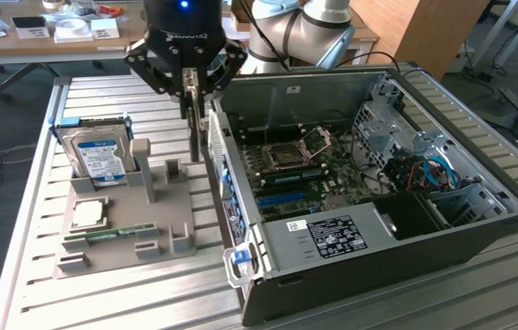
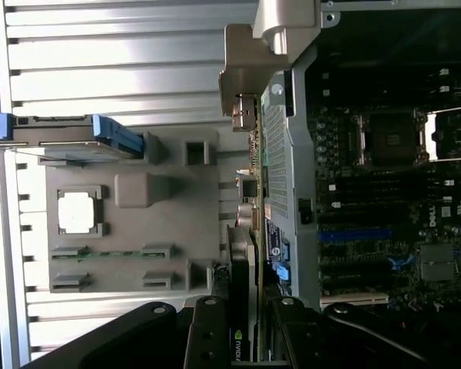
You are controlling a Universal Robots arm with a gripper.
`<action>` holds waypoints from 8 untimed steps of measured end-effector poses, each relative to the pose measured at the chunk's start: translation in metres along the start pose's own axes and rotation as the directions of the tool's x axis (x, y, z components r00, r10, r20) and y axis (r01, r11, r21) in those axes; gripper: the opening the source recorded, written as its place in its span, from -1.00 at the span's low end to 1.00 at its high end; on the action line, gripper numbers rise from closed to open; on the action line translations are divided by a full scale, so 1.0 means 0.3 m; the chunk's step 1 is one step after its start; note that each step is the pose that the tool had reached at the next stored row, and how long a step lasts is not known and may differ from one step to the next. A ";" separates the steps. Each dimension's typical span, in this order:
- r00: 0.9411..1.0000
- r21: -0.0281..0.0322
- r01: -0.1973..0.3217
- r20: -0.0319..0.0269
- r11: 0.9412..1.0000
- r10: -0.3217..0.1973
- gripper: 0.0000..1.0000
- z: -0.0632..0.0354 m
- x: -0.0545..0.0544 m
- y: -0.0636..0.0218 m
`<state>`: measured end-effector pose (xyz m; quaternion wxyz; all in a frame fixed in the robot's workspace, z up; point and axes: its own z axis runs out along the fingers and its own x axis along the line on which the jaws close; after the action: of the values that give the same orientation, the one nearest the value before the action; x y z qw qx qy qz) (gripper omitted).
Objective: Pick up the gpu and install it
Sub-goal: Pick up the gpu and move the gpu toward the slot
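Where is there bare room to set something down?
Bare table slats lie between the gray tray and the near edge, and beyond the hard drive. Crowded: between tray and computer case, where the end effector holds the gpu.

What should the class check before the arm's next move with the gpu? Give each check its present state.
1. End effector clamped on the gpu: ok.
2. gpu hanging upright: ok.
3. Computer case open, motherboard exposed: ok.
4. gpu above the motherboard: not ok; it hangs outside the case's rear wall, between the case and the gray tray.
5. Hard drive apart from the gpu: ok.
6. Lower edge of the gpu clear of the tray: cannot tell.
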<state>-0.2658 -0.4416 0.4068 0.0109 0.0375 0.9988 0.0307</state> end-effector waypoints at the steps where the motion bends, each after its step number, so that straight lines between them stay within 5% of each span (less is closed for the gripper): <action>1: 1.000 -0.002 0.000 0.000 1.000 0.000 -0.47 0.000 -0.010 0.001; 8: 1.000 -0.015 0.000 -0.001 1.000 0.000 -0.47 0.002 -0.081 0.006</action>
<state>-0.2414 -0.4416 0.4068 0.0106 0.0376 0.9985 0.0382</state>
